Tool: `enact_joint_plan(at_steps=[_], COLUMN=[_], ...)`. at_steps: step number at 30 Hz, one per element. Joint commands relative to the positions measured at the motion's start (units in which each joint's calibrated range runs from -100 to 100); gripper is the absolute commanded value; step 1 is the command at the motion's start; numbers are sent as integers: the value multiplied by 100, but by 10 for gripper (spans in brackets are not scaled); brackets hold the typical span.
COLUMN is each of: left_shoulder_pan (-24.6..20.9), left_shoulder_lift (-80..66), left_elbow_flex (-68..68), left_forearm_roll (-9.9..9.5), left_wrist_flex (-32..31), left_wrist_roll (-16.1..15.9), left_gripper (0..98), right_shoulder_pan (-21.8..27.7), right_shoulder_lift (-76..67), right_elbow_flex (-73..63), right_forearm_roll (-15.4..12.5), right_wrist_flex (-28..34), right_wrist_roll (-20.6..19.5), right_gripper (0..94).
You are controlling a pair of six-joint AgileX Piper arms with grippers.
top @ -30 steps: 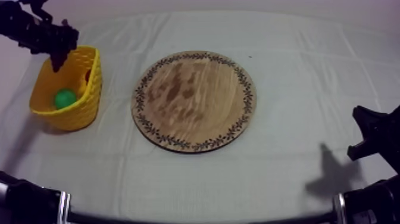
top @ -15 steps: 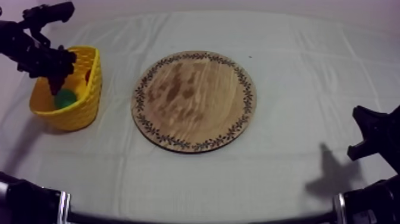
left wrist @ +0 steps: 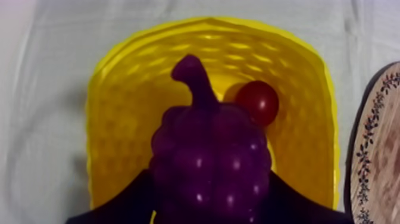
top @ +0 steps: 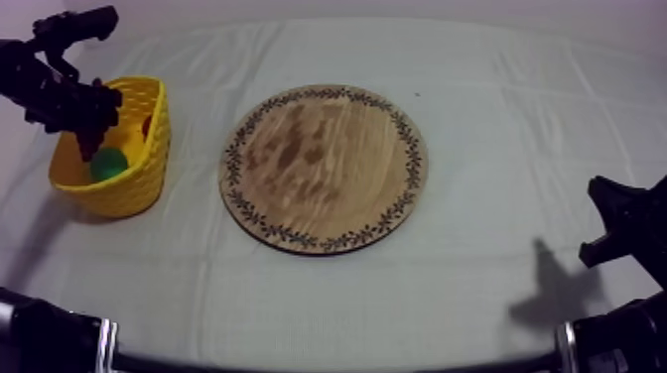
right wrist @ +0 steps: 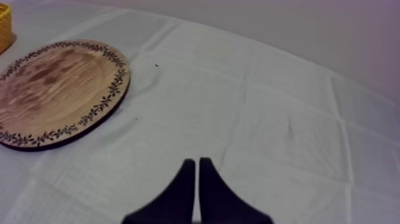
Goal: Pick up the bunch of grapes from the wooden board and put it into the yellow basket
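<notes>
The left gripper [top: 87, 134] hangs over the basket [top: 129, 193], which sits at nine o'clock from the board [top: 323, 169]. In the left wrist view its fingers [left wrist: 122, 202] pinch the grapes [left wrist: 208, 155] across the broad body of the bunch, one on each flank. The stem points away from the wrist, over the basket's floor. So the grapes are off the board, held in the air over the basket's opening and not yet let go.

A red fruit [left wrist: 257, 102] lies in the basket just beside the stem. In the top view something green [top: 107, 164] lies in the basket at the gripper's six o'clock; I cannot tell its kind.

The right gripper [right wrist: 196, 170] rests at about four o'clock from the board, well apart from it, with its fingers pressed together on nothing.

The bunch looks like a one-piece moulded toy: probably light and fairly stiff. Its skin is glossy and knobbly, so the pads likely bear on only a few bumps and it could twist or slip. The wide middle seems the soundest hold; the thin stem would let it swing. It does not look fragile, so a short drop should do no harm, though it may land on the fruit below and settle tilted.
</notes>
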Motion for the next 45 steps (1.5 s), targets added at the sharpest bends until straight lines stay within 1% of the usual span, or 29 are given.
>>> enact_joint_plan(at_steps=[1,4,6,9,11,12,14,15,16,20,23,24,26,30,36,45], left_shoulder_pan=[-9,-26,-36,-54,-70,-77,-91,-103,-118,-168,-174,-165,-144,-119,-143,-224], left_shoulder_lift=[-19,-42,-60,-101,-135,-161,-232,-286,-354,-812,-1304,-1481,-1854,-2654,-3918,-5921], left_elbow_flex=[-10,-42,-89,-174,-224,-249,-306,-327,-331,-227,-32,43,197,512,1084,2868], left_forearm_roll=[-9,-10,-16,-18,-15,-14,-22,-26,-37,-104,-139,-138,-137,-115,-106,-45], left_wrist_flex=[9,56,91,121,129,132,132,112,49,-416,-711,-777,-856,-913,-960,-1495], left_wrist_roll=[-4,-25,-28,-16,0,15,84,109,126,127,36,-12,-28,56,135,5], left_gripper=[568,769,864,925,934,924,862,806,741,427,197,138,68,16,2,0], right_shoulder_pan=[2,2,2,2,2,2,2,2,2,2,2,2,2,2,2,2], right_shoulder_lift=[-1,-1,-1,-1,-1,-1,-1,-1,-1,-1,-1,-1,-1,-1,-1,-1], right_elbow_flex=[-3,-3,-3,-3,-3,-3,-3,-3,-3,-3,-3,-3,-3,-3,-3,-3], right_forearm_roll=[1,1,1,1,1,1,1,1,1,1,1,1,1,1,1,1], right_wrist_flex=[0,0,0,0,0,0,0,0,0,0,0,0,0,0,0,0], right_wrist_roll=[-1,-1,-1,-1,-1,-1,-1,-1,-1,-1,-1,-1,-1,-1,-1,-1], right_gripper=[4,4,4,4,4,4,4,4,4,4,4,4,4,4,4,4])
